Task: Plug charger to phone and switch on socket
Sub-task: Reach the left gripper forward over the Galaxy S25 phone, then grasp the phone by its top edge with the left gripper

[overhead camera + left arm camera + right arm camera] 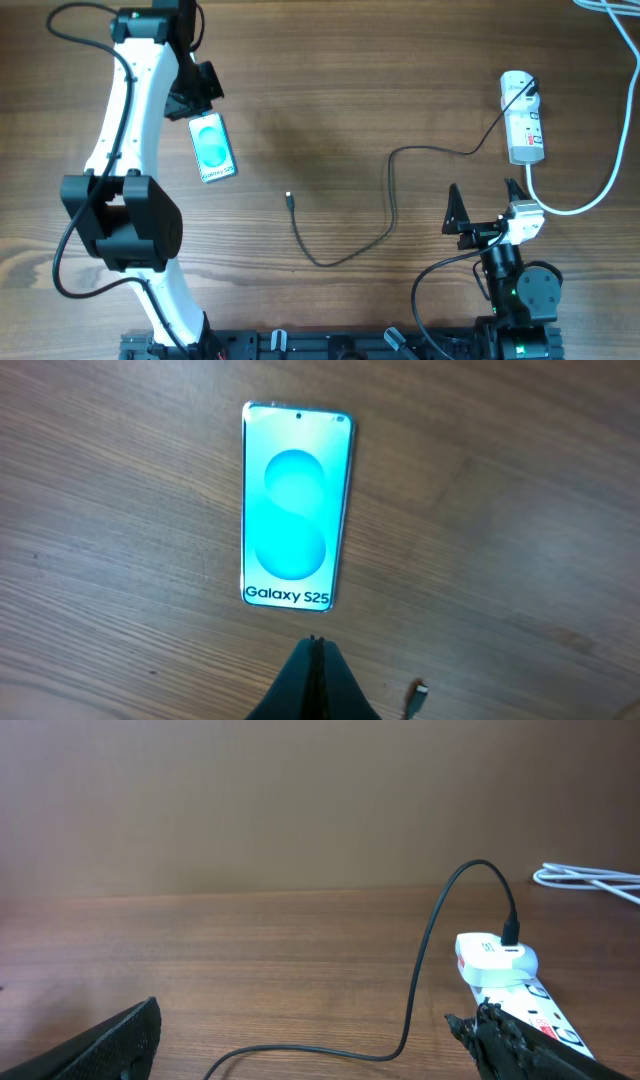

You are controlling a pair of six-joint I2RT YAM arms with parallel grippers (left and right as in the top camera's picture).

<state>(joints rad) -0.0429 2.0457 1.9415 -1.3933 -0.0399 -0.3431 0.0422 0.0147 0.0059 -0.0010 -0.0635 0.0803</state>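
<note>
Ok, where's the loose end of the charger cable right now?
In the overhead view the charger's connector tip lies on the table near its middle, right of the phone and apart from it.

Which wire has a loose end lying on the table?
The thin black charger cable; its metal tip lies free. The thick white cord runs out of view.

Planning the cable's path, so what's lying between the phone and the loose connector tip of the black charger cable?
Nothing. In the overhead view, only bare wooden table separates the phone from the charger's connector tip.
</note>
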